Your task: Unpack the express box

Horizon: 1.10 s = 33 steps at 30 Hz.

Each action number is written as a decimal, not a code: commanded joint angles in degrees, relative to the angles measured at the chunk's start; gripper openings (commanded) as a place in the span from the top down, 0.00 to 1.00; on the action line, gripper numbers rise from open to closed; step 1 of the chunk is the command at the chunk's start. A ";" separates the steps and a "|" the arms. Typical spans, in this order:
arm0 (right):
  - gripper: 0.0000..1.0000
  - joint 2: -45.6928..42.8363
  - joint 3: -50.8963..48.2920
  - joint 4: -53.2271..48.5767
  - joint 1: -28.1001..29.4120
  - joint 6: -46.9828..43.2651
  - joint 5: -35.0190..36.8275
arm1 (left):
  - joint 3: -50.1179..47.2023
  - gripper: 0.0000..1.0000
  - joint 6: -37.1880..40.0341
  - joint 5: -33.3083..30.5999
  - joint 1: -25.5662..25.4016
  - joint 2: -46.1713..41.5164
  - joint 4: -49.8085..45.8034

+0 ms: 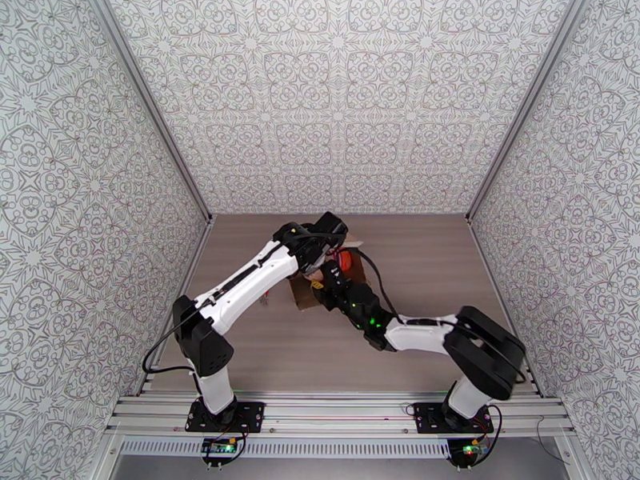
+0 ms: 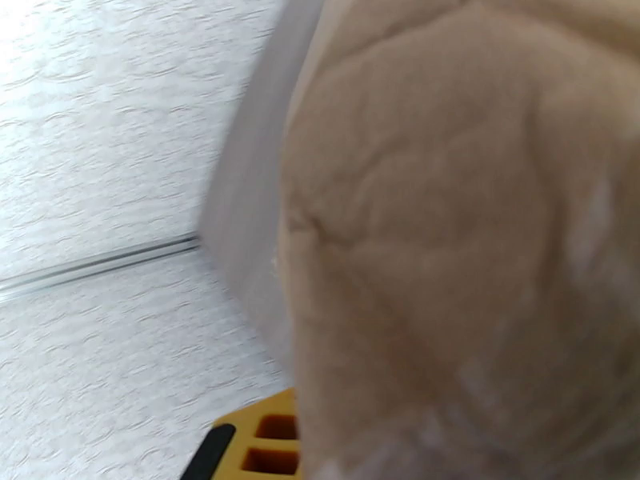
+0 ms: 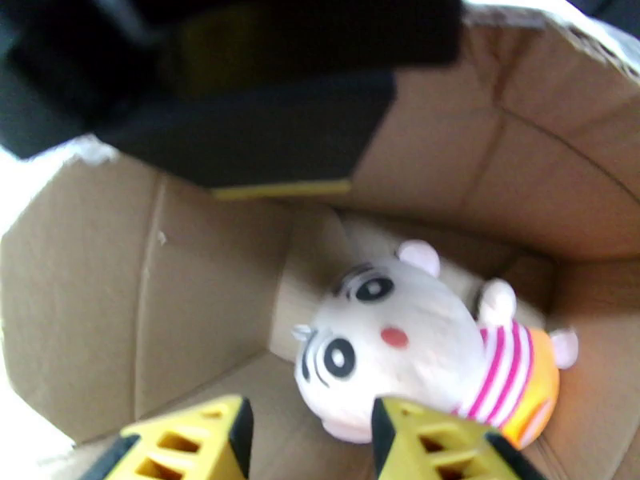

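Entry 1. White-and-black left arm (image 1: 240,290): reaches diagonally from its base to mid-table. The left hand (image 1: 322,254) sits over the box top. Its wrist view shows one yellow finger (image 2: 260,438) at the lower edge beside blurred tan cardboard. Whether this hand is wide or narrow cannot be told.

Entry 2. Small brown corrugated cardboard express box (image 1: 305,296): stands mid-way across the grey-brown wood-grain table (image 1: 432,258), between the two hands, flaps open and bare inner walls showing.

Entry 3. White round-faced plush doll (image 3: 392,354), with a pink-striped shirt and an orange lower half: lies on its back in the box's far corner.

Entry 4. Right hand (image 3: 308,442): yellow fingers spread wide, gripping nothing, at the box mouth, facing the doll.
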 commanded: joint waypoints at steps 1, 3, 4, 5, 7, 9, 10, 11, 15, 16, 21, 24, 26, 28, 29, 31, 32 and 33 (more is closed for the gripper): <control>0.53 6.52 1.85 9.11 0.40 -3.88 3.00 | 4.85 0.91 3.95 -13.23 -3.44 -1.34 7.20; 0.52 10.12 3.35 14.48 0.26 -5.18 4.05 | 4.34 0.90 8.00 -18.77 -5.57 -2.06 11.33; 0.51 12.20 4.59 17.00 0.17 -5.96 4.50 | 3.56 0.90 10.11 -20.83 -6.72 -2.64 14.16; 0.51 14.29 5.91 19.50 0.14 -7.03 4.42 | 2.31 0.90 12.13 -22.65 -7.69 -3.08 16.80; 0.49 17.29 8.41 23.49 -0.12 -7.93 4.79 | -1.35 0.90 16.31 -25.60 -9.21 -3.97 23.54; 0.48 18.94 10.70 23.85 -0.36 -8.29 5.47 | -5.48 0.90 22.42 -28.73 -10.11 -4.85 31.31; 0.48 19.58 11.66 23.21 -0.52 -8.25 6.00 | -7.56 0.90 25.01 -30.02 -10.38 -5.31 34.87; 0.47 19.96 12.01 23.13 -0.65 -8.34 6.09 | -9.34 0.89 27.06 -31.29 -10.63 -5.89 38.43; 0.40 20.48 11.70 23.15 -1.00 -8.15 8.81 | -11.27 0.89 30.98 -33.76 -12.39 -6.92 45.41; 0.39 20.21 11.27 23.66 -1.17 -7.79 8.90 | -11.56 0.89 30.62 -33.84 -12.68 -7.03 46.06; 0.34 20.92 12.06 22.40 -1.98 -6.67 8.98 | -14.06 0.90 35.08 -35.76 -14.85 -6.75 53.11; 0.32 21.29 11.67 25.69 -1.97 -7.20 8.55 | -16.05 0.91 37.48 -36.47 -14.67 -7.04 57.11; 0.30 21.73 12.92 24.71 -2.06 -7.37 9.37 | -18.12 0.93 45.62 -38.42 -15.49 -7.23 67.67; 0.29 23.64 13.95 26.79 -2.70 -6.58 10.04 | -21.67 0.95 57.09 -38.77 -16.50 -7.78 83.30; 0.29 24.62 14.47 28.53 -3.07 -6.30 10.04 | -22.84 0.96 63.32 -39.46 -16.78 -7.30 92.04; 0.30 25.38 16.05 28.77 -3.48 -6.41 10.07 | -24.32 0.97 74.89 -40.53 -17.23 -5.50 106.43; 0.29 25.40 16.88 28.82 -3.77 -6.41 9.60 | -25.03 0.97 83.38 -40.74 -17.71 -4.08 116.49; 0.29 25.63 17.69 28.91 -3.94 -6.49 9.20 | -25.13 0.99 90.93 -40.85 -18.14 -2.42 125.70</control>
